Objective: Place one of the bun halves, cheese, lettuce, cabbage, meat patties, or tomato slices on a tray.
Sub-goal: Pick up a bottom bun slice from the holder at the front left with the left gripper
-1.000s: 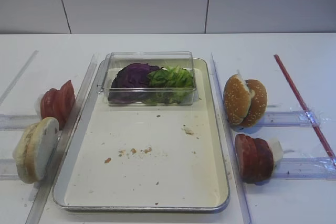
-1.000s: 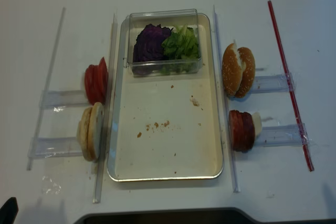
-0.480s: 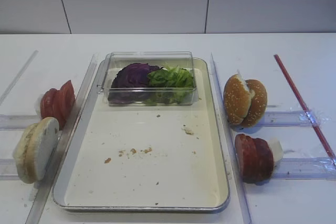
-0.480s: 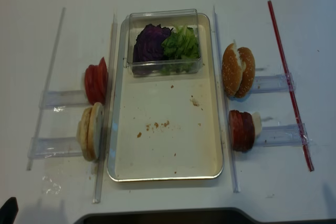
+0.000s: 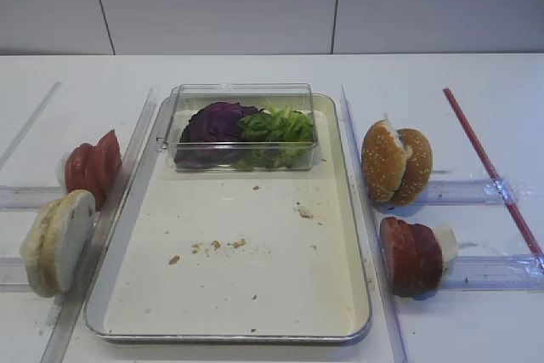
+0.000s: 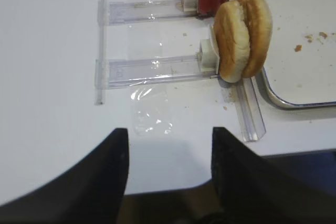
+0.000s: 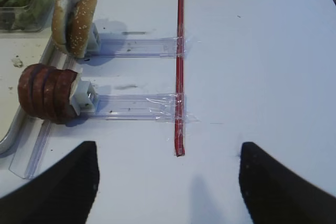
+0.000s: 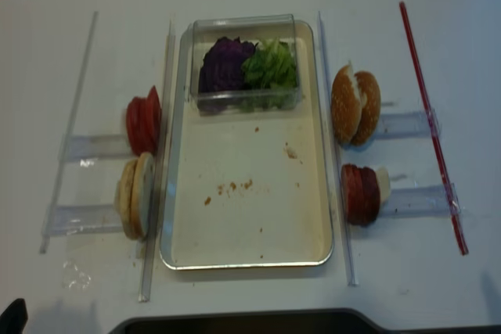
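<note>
The cream tray lies in the middle with only crumbs on its bare part. Left of it, pale bun halves stand on edge, and tomato slices stand behind them. Meat patties stand to the right of the tray. At the tray's far end, purple cabbage and green lettuce fill a clear box. No cheese shows. My left gripper hangs open over the table's front edge, short of the bun halves. My right gripper is open wide above bare table, right of the meat patties.
Sesame-seeded bun halves stand behind the patties. Clear plastic rails hold each stack, and long clear strips run along both sides of the tray. A red strip is taped down at the far right.
</note>
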### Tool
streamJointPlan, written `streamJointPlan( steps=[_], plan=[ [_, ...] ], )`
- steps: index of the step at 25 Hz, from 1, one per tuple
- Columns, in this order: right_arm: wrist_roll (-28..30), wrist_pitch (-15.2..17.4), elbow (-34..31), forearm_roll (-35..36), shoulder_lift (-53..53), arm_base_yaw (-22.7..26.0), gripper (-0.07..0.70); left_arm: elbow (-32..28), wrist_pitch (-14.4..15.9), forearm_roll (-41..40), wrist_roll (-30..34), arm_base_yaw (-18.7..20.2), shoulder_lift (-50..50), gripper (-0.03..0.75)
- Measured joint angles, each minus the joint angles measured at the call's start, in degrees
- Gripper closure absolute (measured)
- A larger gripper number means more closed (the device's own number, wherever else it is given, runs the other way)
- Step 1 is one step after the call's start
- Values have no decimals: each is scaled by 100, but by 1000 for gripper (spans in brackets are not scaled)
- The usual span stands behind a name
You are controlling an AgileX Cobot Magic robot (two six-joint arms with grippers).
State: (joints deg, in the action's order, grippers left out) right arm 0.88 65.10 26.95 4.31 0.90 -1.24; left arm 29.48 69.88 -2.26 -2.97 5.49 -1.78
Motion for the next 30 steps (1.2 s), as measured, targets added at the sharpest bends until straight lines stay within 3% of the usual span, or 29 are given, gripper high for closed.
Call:
streamJointPlan(
  steps=[5,8,9,13,21,25,30],
  plan=[
    [0,0,0,0,0,0,76,519,262,93,-12,0,-1044,371],
    [0,0,0,0,0,0,76,1013,288,226,-166,0,-1902,370],
    [0,0,0,0,0,0,76,1568,288,318,-292,0,-2794,370],
    [0,0,0,0,0,0,76,2023,259,369,-357,0,-3719,370],
    [0,0,0,0,0,0,76,2368,179,718,-221,26,-5333,370],
    [0,0,0,0,0,0,76,2419,158,843,-247,370,-5800,371],
    [0,0,0,0,0,0,76,2667,143,785,-660,1159,-6465,370]
  ],
)
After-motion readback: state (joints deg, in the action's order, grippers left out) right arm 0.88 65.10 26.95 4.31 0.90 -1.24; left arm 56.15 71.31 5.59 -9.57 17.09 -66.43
